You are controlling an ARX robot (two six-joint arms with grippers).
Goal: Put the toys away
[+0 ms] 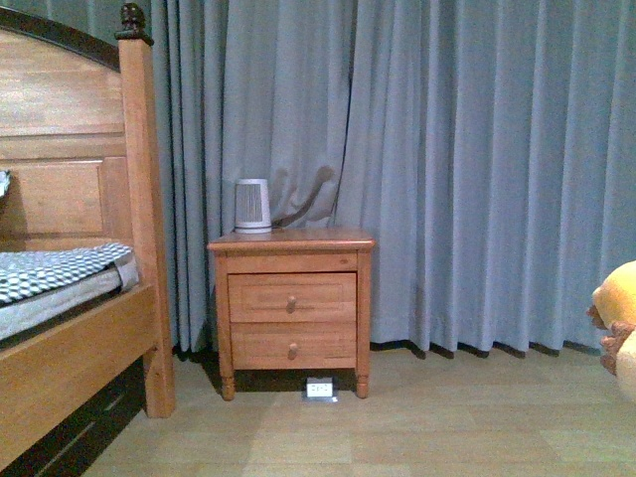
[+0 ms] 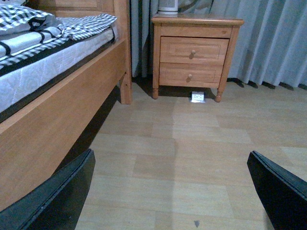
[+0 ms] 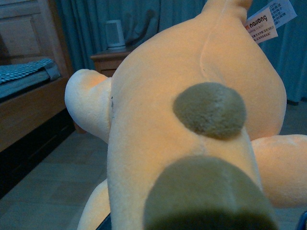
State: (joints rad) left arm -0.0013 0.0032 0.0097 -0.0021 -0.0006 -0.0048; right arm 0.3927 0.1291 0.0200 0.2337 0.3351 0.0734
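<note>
The orange-yellow plush toy (image 3: 158, 120) fills the right wrist view, with brown nubs and a white hang tag (image 3: 268, 21). My right gripper is shut on it; its fingers are hidden behind the plush. In the front view the plush toy (image 1: 618, 323) shows only at the right edge, above the floor. My left gripper (image 2: 175, 191) is open and empty, its dark fingers (image 2: 53, 196) spread wide over the wooden floor.
A wooden nightstand (image 1: 291, 303) with two drawers stands against grey curtains (image 1: 477, 149), with a small white heater (image 1: 252, 207) on top. A wooden bed (image 1: 70, 298) is at the left. A small white device (image 1: 320, 389) lies on the floor under the nightstand.
</note>
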